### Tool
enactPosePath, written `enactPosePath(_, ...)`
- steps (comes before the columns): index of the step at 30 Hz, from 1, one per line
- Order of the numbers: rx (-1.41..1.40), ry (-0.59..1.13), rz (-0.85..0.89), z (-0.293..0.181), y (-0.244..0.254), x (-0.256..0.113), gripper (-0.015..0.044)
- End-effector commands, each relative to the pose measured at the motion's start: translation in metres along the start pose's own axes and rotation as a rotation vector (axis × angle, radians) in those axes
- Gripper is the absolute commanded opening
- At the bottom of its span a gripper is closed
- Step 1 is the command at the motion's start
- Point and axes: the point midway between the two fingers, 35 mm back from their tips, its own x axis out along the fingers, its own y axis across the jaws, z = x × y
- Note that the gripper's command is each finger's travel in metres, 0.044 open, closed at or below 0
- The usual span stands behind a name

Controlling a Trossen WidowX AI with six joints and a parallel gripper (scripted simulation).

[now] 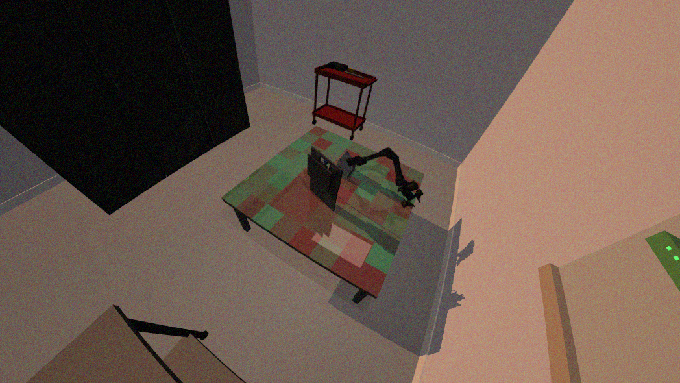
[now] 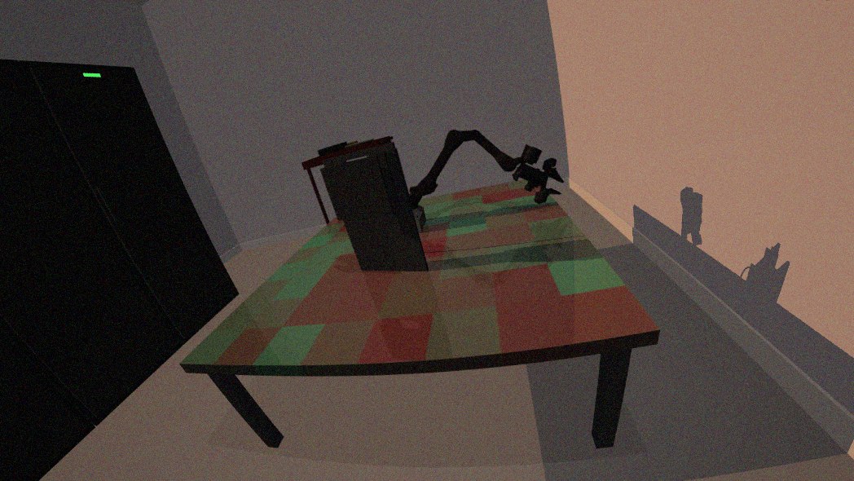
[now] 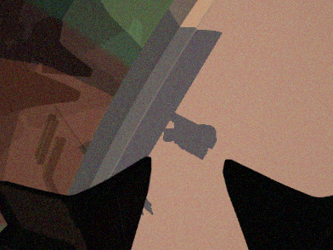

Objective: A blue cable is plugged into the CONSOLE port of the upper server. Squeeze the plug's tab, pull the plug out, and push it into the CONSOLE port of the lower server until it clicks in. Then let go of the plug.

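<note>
Overhead, the tool [image 1: 417, 200] [image 2: 556, 184] [image 3: 187, 165] hung half open, gripping nothing; the cart's [image 1: 344, 76] [image 2: 306, 165] top tray bore a dark box [image 1: 337, 65] [image 2: 332, 149].

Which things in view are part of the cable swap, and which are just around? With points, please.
Job:
- server unit [image 1: 325, 180] [image 2: 379, 212], ports not readable
- robot arm [image 1: 390, 154] [image 2: 441, 158]

Just around:
- red cart [image 1: 339, 117] and the dark box [image 1: 337, 65] on it
- big black cabinet [image 1: 119, 95] [image 2: 90, 239]

Counts one robot arm [image 1: 390, 153] [image 2: 442, 156], one gripper [image 1: 417, 199] [image 2: 560, 186] [image 3: 187, 165], two fingers; one patchwork table [image 1: 266, 216] [image 2: 460, 298], two legs [image 1: 241, 219] [image 2: 610, 394] visible; one red cart [image 1: 344, 80] [image 2: 316, 192], two shelves [image 1: 337, 115]; one black cabinet [image 1: 143, 85] [image 2: 90, 239]. Includes one upright dark unit [image 1: 324, 183] [image 2: 376, 214] on the tabletop, its servers too dark to number
</note>
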Motion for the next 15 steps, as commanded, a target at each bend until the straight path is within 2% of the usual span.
enactPosePath(1,0.077,0.099,0.103,-0.032,0.033,-0.028,0.0239)
enactPosePath(8,0.215,0.312,0.272,-0.088,0.090,-0.093,0.0239)
enactPosePath(15,0.355,0.603,0.406,-0.143,0.139,-0.193,0.0239)
